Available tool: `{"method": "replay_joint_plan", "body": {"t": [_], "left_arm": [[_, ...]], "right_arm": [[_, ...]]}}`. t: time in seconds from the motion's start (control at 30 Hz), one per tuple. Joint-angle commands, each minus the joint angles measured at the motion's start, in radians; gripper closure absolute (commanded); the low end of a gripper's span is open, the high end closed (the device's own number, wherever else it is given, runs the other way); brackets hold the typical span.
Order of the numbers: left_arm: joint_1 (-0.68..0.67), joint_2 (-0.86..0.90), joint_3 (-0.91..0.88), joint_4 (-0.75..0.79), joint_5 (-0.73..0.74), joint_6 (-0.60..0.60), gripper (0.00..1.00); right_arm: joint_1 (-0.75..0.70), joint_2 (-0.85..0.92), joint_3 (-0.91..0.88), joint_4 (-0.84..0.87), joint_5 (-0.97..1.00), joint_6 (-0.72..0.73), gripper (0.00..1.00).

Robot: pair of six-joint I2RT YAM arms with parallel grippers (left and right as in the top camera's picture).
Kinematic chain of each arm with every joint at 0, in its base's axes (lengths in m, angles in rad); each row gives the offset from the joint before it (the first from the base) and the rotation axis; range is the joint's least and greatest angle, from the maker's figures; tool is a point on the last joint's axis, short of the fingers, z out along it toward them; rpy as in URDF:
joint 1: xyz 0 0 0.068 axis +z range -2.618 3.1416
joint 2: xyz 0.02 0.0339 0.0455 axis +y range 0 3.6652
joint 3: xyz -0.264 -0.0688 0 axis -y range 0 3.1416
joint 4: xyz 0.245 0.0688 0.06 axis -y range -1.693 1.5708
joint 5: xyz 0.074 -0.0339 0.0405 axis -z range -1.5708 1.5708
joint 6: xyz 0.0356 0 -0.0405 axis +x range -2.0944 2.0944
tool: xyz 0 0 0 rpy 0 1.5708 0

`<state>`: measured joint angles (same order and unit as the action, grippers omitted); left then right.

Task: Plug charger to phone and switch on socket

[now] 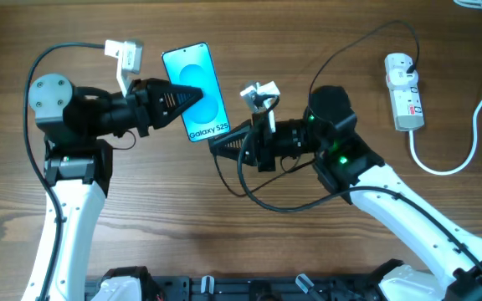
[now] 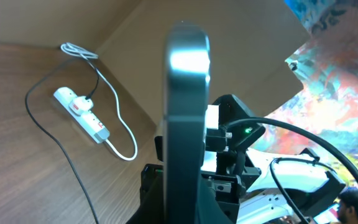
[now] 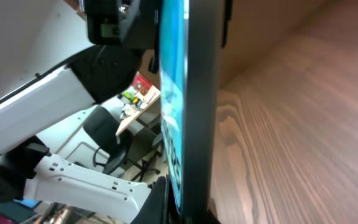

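My left pincer clamps the phone, raised left of centre. My right pincer sits at its near end, grip unclear. I should align the charger squarely. The socket lies far right.

The left tool grips the phone, the right tool at its lower end.

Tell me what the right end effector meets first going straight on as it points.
The phone, held by the left end effector. The right end effector points at its Galaxy S25 end; its wrist view shows the phone's edge dead ahead, though the gap is unclear.
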<state>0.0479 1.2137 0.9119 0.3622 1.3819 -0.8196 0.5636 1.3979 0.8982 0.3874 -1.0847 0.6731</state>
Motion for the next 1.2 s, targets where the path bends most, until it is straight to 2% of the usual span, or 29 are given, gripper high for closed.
{"method": "replay_joint_plan", "body": {"t": [0.0,0.07,0.17,0.33,0.43,0.63,0.77,0.9,1.1,1.17], "left_arm": [[-0.092,-0.011,-0.038,-0.023,0.196,-0.021,0.96],[-0.092,-0.011,-0.065,-0.023,0.196,-0.021,0.96],[-0.092,-0.011,-0.082,-0.023,0.196,-0.021,0.96],[-0.092,-0.011,-0.082,-0.023,0.196,-0.022,0.96],[-0.092,-0.011,-0.082,-0.024,0.196,-0.022,0.96],[-0.088,-0.011,-0.082,-0.001,0.196,-0.023,0.96],[-0.084,-0.011,-0.082,0.008,0.196,-0.026,0.96],[-0.047,-0.011,-0.082,0.008,0.196,-0.029,0.96],[0.041,-0.011,-0.082,0.05,0.187,-0.029,0.96],[0.099,-0.009,-0.082,0.05,0.163,-0.029,0.96]], "right_arm": [[-0.009,0.01,0.106,-0.005,0.209,-0.068,0.95],[-0.009,0.01,0.123,-0.032,0.209,-0.09,0.96],[-0.01,0.01,0.171,-0.175,0.226,-0.183,0.95],[-0.015,0.01,0.19,-0.234,0.206,-0.256,0.95],[-0.015,0.01,0.19,-0.341,0.223,-0.333,0.95],[-0.015,0.01,0.208,-0.399,0.224,-0.333,0.94],[-0.015,0.01,0.208,-0.406,0.224,-0.333,0.8],[-0.015,0.01,0.208,-0.415,0.225,-0.333,0.71],[-0.015,0.01,0.208,-0.551,0.224,-0.359,0.52],[-0.005,0.01,0.208,-0.6,0.214,-0.377,0.42]]}}
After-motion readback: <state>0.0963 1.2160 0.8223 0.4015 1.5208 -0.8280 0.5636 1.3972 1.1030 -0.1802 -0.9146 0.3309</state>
